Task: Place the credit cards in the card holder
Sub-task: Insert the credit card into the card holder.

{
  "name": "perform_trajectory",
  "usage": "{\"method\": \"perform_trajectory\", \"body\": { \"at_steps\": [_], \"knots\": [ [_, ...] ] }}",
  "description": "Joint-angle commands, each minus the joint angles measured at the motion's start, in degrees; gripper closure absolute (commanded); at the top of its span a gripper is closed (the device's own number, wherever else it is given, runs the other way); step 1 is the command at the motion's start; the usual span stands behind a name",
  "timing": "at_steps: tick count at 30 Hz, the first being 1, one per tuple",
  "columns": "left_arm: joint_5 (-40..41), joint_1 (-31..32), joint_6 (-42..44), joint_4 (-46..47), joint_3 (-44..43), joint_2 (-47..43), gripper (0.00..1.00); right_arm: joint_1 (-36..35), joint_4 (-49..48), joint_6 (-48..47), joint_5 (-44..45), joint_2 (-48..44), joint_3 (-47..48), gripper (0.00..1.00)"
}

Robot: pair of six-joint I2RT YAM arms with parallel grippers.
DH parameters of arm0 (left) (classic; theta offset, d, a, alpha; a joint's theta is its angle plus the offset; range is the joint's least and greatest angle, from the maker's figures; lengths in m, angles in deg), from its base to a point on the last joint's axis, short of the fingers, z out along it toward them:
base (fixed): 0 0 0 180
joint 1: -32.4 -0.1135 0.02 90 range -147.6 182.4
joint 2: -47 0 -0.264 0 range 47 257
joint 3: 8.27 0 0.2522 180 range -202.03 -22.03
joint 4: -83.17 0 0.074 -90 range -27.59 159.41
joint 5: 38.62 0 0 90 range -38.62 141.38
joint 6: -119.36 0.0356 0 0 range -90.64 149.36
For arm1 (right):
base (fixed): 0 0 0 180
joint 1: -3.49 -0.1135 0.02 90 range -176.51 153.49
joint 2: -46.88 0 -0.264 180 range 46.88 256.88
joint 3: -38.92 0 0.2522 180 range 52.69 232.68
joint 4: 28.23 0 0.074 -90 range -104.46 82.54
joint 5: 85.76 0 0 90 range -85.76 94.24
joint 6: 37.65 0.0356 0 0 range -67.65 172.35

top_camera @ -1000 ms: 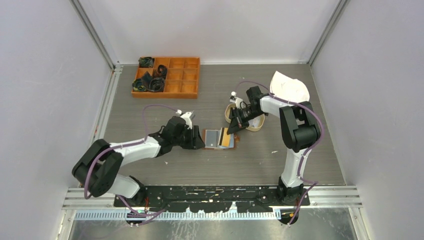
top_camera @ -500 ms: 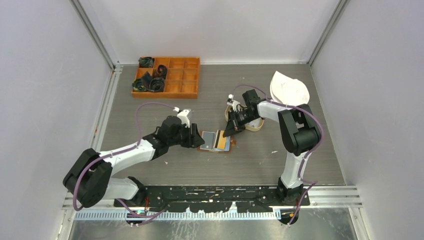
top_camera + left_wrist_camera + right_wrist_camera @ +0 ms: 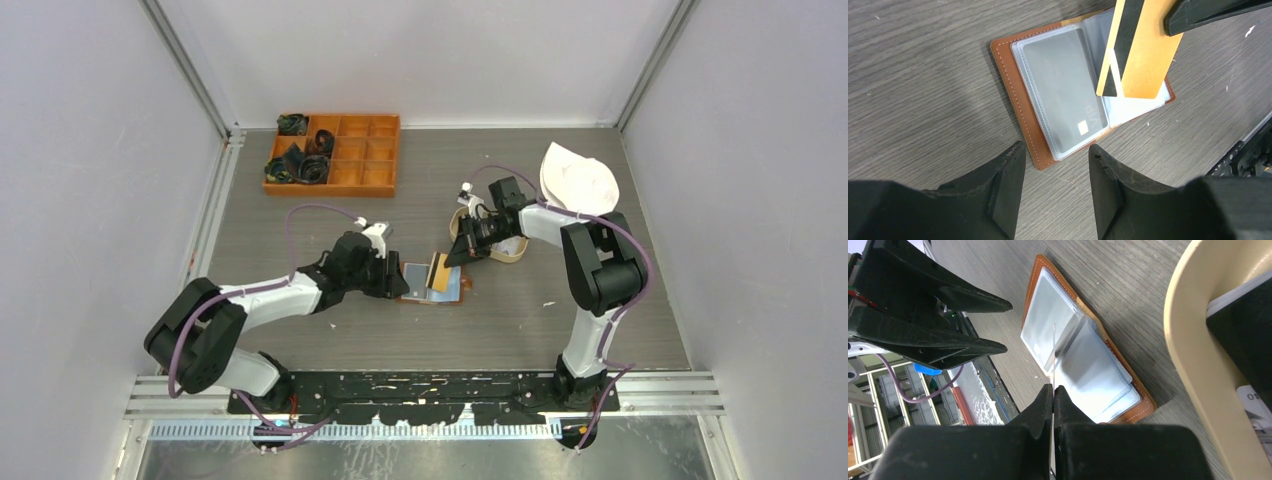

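**Card holder** (image 3: 1010, 85): lying opened flat on the worktop (image 3: 330, 330) between the two arms, with its clear sleeves facing up.

**Grey card** (image 3: 1063, 95): sitting fully inside the left-hand sleeve. This one is counting as filed.

**Gold card** (image 3: 1143, 55): a black stripe is running along one side. It is hanging edge-down over the middle of the card holder, above the right-hand sleeves. No part of it is showing inside a pocket, so this one is in transit, not filed.

**Right hand** (image 3: 1053, 389): clenching the gold card by its upper edge, with the fingers pressed together on it.

**Left hand** (image 3: 1056, 150): released, with the fingers standing apart and gripping nothing. It is waiting just beside the near corner of the card holder. Whether it is touching the leather cannot be told.

**Tray** (image 3: 1183, 330): standing close behind the card holder. It is holding at least a black card (image 3: 1243, 315) and a white one (image 3: 1258, 400), and the full count is hidden.

**Progress, as judged:** roughly the early middle of the job.
- One card is in.
- One card is lining up for insertion.
- The tray cards are awaiting their turn.

**Next call:** the gold card's lower edge is needing to meet a free sleeve mouth squarely, and the left hand is looking well placed to steady the leather.
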Motion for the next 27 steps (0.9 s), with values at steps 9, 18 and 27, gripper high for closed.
{"method": "perform_trajectory", "body": {
  "at_steps": [9, 18, 27],
  "knots": [
    [0.9, -0.3, 0.9, 1.0, -2.6, 3.4, 0.51, 0.1, -1.3, 0.7, 3.2, 3.0, 0.1, 0.99],
    [2.4, -0.4, 1.7, -2.4, -4.3, 5.6, 0.57, 0.1, 0.6, -1.3, 6.0, 1.4, 0.3, 0.99],
    [1.1, -0.3, 1.4, -2.6, -5.1, 7.0, 0.65, -1.9, -0.9, 0.0, 7.0, 1.0, 0.1, 0.99]
  ]
}}
